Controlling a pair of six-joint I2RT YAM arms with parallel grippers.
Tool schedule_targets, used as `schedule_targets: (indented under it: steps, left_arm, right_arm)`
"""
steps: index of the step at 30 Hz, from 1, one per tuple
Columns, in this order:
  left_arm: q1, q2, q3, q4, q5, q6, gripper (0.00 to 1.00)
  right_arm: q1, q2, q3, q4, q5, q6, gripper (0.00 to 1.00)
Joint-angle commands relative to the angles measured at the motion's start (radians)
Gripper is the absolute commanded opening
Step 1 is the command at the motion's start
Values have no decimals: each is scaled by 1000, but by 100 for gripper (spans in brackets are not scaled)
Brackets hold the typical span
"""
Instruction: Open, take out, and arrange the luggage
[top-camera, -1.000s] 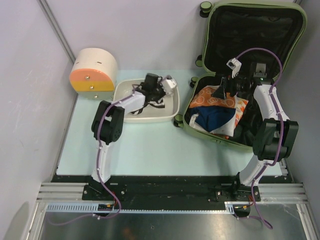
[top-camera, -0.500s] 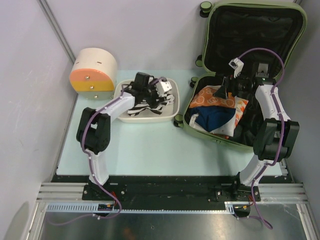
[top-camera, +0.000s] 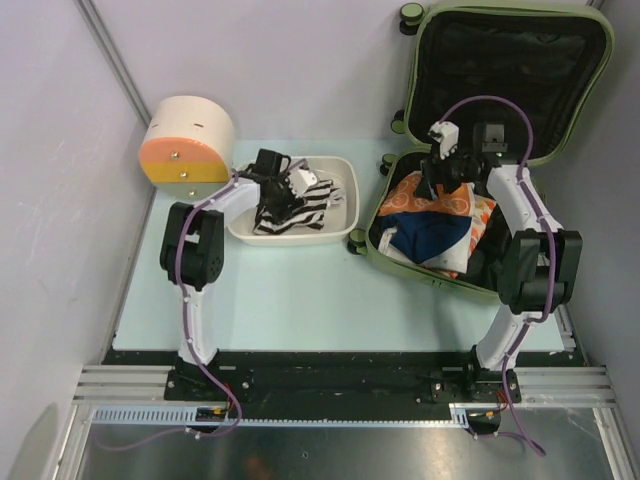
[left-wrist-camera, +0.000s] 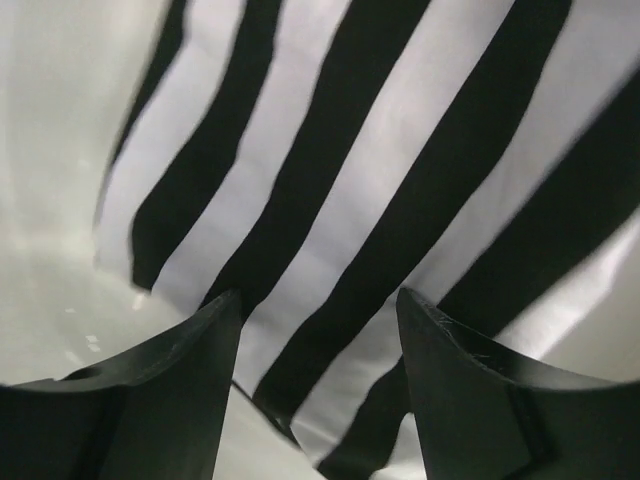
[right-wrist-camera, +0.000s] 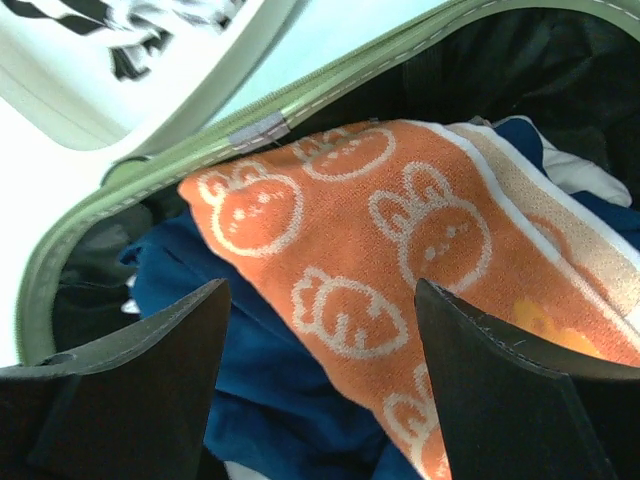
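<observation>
The olive-green luggage (top-camera: 597, 95) lies open at the right, lid up against the wall, black lining showing. Inside lie an orange rabbit-print towel (top-camera: 440, 200) (right-wrist-camera: 400, 240) and a dark blue garment (top-camera: 430, 233) (right-wrist-camera: 230, 370). My right gripper (top-camera: 430, 185) (right-wrist-camera: 320, 300) is open just above the towel and the blue garment, holding nothing. A black-and-white striped cloth (top-camera: 295, 208) (left-wrist-camera: 380, 180) lies in the white tub (top-camera: 345, 230). My left gripper (top-camera: 272, 192) (left-wrist-camera: 318, 305) is open right over the striped cloth at the tub's left end.
A round cream drawer box with an orange front (top-camera: 186, 140) stands at the back left, close to the left arm. The luggage rim (right-wrist-camera: 200, 130) runs along the tub's side. Pale green table (top-camera: 300, 290) lies in front of the tub.
The left gripper has swung left across the tub, and the striped cloth now lies spread in it. The right gripper has moved down a little over the orange towel.
</observation>
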Motion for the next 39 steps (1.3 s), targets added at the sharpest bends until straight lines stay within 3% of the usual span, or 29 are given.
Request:
schedule_targets:
  steps: [1, 11, 21, 24, 25, 27, 30, 31, 39]
  left_arm:
    - [-1, 2, 15, -96, -30, 26, 70]
    - [10, -136, 24, -116, 100, -111, 81]
    - [13, -185, 70, -117, 151, -198, 88]
    - [13, -185, 119, -120, 174, -253, 88]
    - [12, -185, 133, -120, 179, -272, 88]
    - [9, -185, 182, -119, 194, -324, 88]
    - [-11, -170, 266, -119, 222, -401, 88]
    - [-28, -160, 294, -120, 211, -456, 88]
    - [-99, 1, 601, -110, 263, -887, 94]
  right_arm:
    - [74, 18, 38, 17, 148, -123, 78]
    - [209, 58, -28, 159, 229, -214, 72]
    - [226, 139, -75, 2, 199, -400, 79]
    - [226, 142, -75, 37, 222, -366, 63]
    - [226, 119, -68, 44, 223, -340, 49]
    - [226, 84, -46, 71, 208, -270, 37]
    - [210, 15, -52, 131, 168, -201, 4]
    - [190, 4, -48, 142, 151, -179, 0]
    - [1, -4, -20, 270, -68, 143, 0]
